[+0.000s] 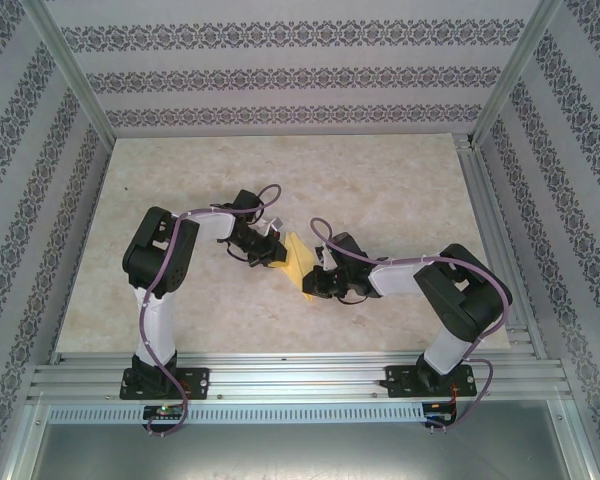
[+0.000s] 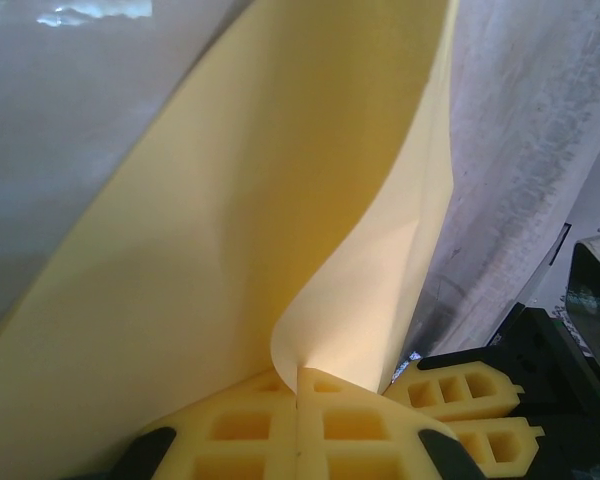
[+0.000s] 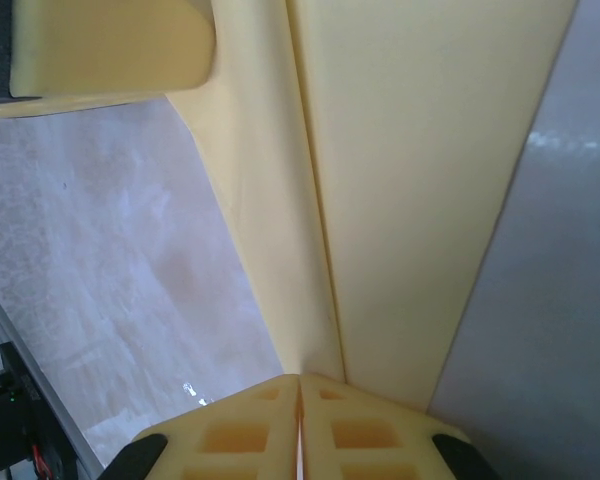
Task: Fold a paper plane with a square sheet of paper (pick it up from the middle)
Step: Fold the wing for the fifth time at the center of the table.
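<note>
Seeing the square sheet of paper (image 1: 296, 262) resting on the table between both arms; left gripper (image 2: 298, 385) and right gripper (image 3: 300, 385) are each pinching it closed. Its crease (image 3: 315, 230) is running straight out from my right gripper toward the left one.

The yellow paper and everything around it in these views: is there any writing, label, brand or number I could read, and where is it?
No text can be read in any view.
The sheet of paper: plain pale yellow, no print or marks.
The wall pattern: repeating ornament, no letters.
The small board at the left arm's base: too small to tell whether it carries any marking.
</note>
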`<action>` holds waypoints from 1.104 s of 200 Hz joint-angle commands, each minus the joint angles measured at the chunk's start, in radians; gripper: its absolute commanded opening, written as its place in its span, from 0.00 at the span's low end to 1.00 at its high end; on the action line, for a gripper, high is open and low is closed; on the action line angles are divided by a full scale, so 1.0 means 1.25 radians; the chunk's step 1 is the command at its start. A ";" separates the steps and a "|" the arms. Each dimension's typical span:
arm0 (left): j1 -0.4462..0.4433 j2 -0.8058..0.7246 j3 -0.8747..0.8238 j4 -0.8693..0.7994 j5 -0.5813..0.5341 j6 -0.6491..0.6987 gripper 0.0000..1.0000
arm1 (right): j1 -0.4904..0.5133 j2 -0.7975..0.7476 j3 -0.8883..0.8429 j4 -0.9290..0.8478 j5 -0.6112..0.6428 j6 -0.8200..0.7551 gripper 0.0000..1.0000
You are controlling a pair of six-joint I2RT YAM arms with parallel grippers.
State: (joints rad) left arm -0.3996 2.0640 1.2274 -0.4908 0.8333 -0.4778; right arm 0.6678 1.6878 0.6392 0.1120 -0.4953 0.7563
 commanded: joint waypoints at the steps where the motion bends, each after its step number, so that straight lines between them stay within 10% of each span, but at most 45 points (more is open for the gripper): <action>1: 0.012 0.036 0.007 -0.026 -0.050 0.023 0.00 | 0.018 0.017 -0.047 -0.118 -0.003 -0.013 0.09; 221: 0.015 0.058 0.001 -0.020 -0.036 0.016 0.00 | 0.067 -0.067 -0.082 -0.291 -0.021 -0.077 0.07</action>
State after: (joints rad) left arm -0.4004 2.0853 1.2354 -0.5213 0.9020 -0.4751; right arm 0.7120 1.5864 0.5762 -0.0051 -0.4950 0.7029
